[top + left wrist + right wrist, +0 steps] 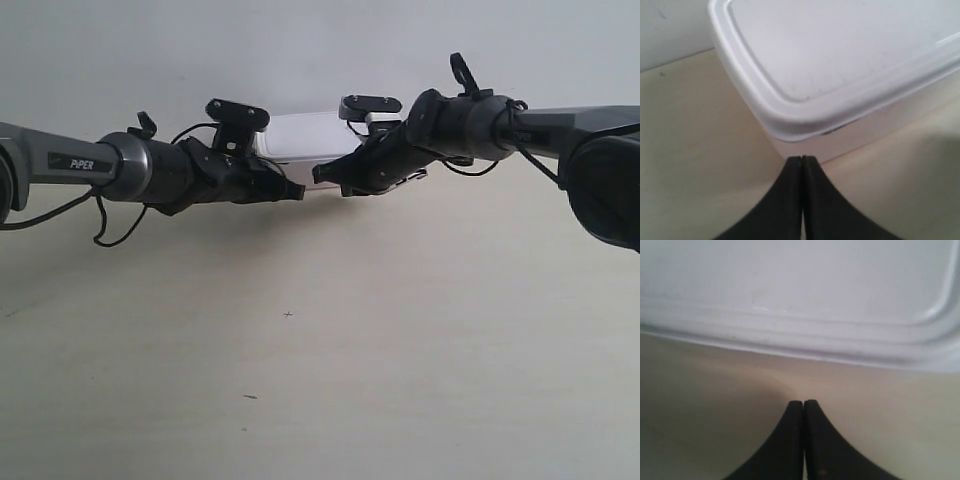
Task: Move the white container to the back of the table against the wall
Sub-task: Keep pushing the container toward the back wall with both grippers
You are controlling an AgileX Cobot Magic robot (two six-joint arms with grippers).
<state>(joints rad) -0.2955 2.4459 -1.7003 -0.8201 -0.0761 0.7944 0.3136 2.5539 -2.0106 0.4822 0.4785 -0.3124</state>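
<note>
A: What sort of place was it?
B: It looked like a robot lab bench, not a home. A plain grey-white wall (200,50) filled the top of the frame, and a beige wood-grain table (320,400) the rest.
A: What else pointed to that?
B: The arm at the exterior view's left (150,170), marked "PiPER", and the arm at the exterior view's right (540,125) came in from the frame's side edges, with loose black cables (110,228) hanging off them

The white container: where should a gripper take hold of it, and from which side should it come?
Likely the protruding lid rim along its front side, approached across the table, because the wall stands close behind. The white container is low and broad, so pinching the rim, one jaw above and one below, seems safer than spanning the body.
</note>
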